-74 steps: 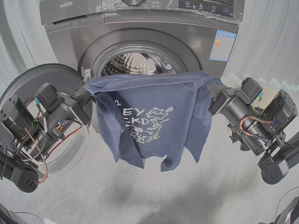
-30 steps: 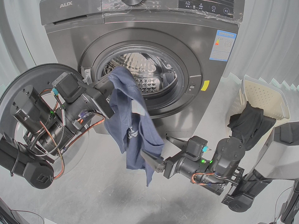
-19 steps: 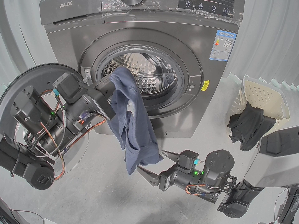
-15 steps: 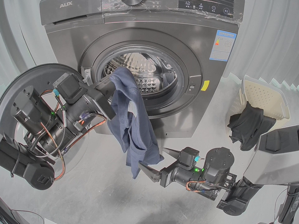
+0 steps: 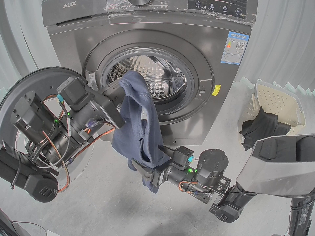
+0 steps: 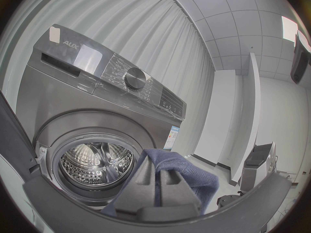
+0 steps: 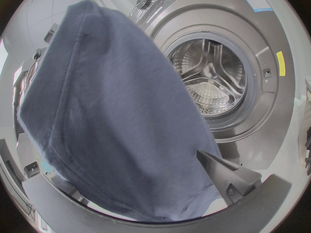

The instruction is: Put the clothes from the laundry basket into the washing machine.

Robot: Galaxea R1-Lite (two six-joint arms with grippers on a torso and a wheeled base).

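While loading tee [image 5: 137,125], clamped in left hand [image 5: 117,86] by washing machine [image 5: 197,49] mouth, next prob. shut gaping right hand [image 5: 149,159] on it & feed in.

We log: blue shirt [image 5: 137,128], centre, hung from left gripper [image 5: 115,87] before the washing machine [image 5: 147,33] drum mouth; right gripper [image 5: 151,161] spread around its lower folds; laundry basket [image 5: 279,99], right edge.
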